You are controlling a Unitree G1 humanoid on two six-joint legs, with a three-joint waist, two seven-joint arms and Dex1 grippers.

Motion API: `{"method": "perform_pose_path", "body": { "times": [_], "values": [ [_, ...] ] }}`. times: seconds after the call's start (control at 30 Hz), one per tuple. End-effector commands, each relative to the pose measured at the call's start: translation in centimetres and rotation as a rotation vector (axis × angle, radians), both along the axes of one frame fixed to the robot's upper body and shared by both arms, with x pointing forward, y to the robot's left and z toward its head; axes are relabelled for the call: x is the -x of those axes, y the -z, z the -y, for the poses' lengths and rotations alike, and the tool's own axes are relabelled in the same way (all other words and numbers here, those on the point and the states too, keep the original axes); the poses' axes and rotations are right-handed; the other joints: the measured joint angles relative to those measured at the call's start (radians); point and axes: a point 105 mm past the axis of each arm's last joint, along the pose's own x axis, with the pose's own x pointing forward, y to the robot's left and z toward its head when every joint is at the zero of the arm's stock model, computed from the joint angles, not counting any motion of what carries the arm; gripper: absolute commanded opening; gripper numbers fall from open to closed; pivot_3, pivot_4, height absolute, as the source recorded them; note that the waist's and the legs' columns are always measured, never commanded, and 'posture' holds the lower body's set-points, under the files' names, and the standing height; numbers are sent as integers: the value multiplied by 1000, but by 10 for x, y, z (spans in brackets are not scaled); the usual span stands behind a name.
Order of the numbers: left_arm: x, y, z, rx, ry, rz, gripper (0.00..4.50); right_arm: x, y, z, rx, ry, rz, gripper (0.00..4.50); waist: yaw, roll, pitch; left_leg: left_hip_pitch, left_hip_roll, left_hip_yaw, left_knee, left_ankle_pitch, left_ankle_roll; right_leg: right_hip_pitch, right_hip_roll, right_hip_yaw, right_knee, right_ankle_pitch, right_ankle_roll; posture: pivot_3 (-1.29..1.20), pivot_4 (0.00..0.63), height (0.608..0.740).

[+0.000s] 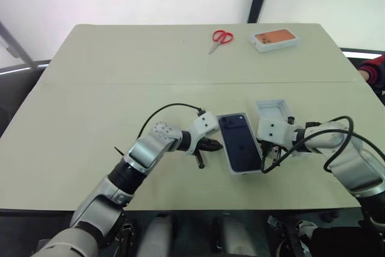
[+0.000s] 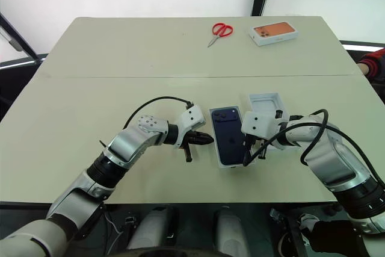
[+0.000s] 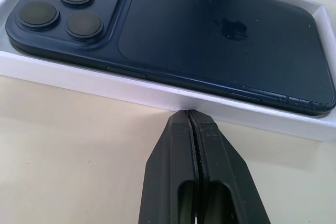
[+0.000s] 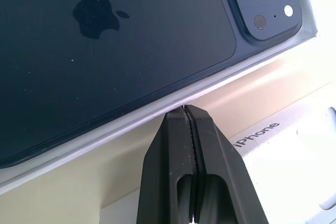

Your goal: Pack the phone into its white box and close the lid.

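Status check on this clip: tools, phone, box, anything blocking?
Left tool shut, at the white box's near wall. Right tool shut, at the opposite side. Phone lying back-up in the box, lid not on. White lid close beside the right arm.

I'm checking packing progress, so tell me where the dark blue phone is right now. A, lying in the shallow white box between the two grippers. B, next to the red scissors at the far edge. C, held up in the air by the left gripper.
A: the phone lies back up inside the white box, with the left gripper and the right gripper shut and pressed against its opposite long walls.
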Motion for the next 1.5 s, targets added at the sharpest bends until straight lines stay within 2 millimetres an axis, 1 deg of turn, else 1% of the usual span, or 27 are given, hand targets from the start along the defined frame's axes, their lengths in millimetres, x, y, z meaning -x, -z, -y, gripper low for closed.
{"method": "perform_pose_path", "body": {
  "times": [0.03,0.4,0.77,0.93,1.3,1.5],
  "values": [
    [-4,-9,3,26,-6,34,66,2,-8,-11,-22,-54,28,0,0,0,0,0,0,0,0,0,0,0,0,0,0,0,0,0,150,740],
    [-6,-12,0,21,1,39,66,1,-7,-4,-10,-28,28,0,-1,0,0,0,0,0,0,0,0,0,0,0,0,0,0,0,150,740],
    [-18,-17,-9,40,-65,43,66,0,-14,3,2,-15,37,0,-1,0,0,0,0,0,0,0,0,0,0,0,0,0,0,0,150,740],
    [-21,-15,-10,40,-86,39,66,1,-18,4,6,-21,42,0,-1,0,0,0,0,0,0,0,0,0,0,0,0,0,0,0,150,740],
    [-26,-16,3,92,-122,16,66,1,-25,8,15,-14,56,0,1,0,0,0,0,0,0,0,0,0,0,0,0,0,0,0,150,740],
    [-28,-16,5,95,-125,19,66,-3,-42,12,-7,9,96,0,0,0,0,0,0,0,0,0,0,0,0,0,0,0,0,0,150,740]
  ]
}}
